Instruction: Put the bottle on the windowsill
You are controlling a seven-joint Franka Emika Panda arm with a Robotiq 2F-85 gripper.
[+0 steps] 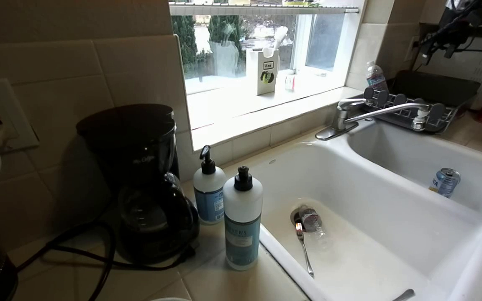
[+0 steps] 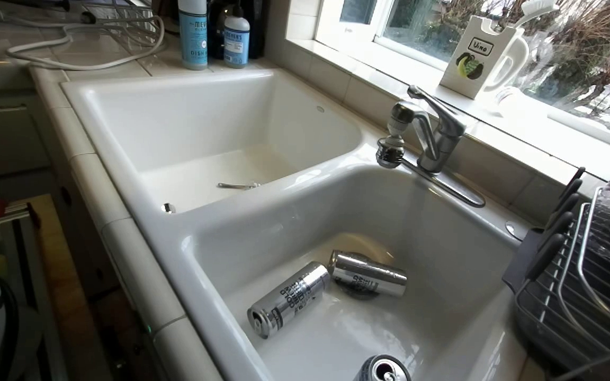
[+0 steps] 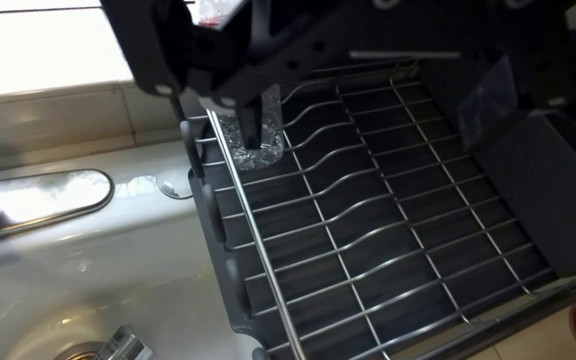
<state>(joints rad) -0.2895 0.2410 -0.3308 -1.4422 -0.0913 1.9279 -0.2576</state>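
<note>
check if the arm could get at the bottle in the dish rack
Probably yes: the open gripper hangs above the dish rack with nothing else visible blocking the bottle, though one finger overlaps it in the wrist view, so realigning may help.

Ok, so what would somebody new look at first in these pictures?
Probably the big white sink, with three cans lying inside. Behind it, a white jug stands on the bright windowsill. A clear bottle sits in the dish rack beside the sink.
</note>
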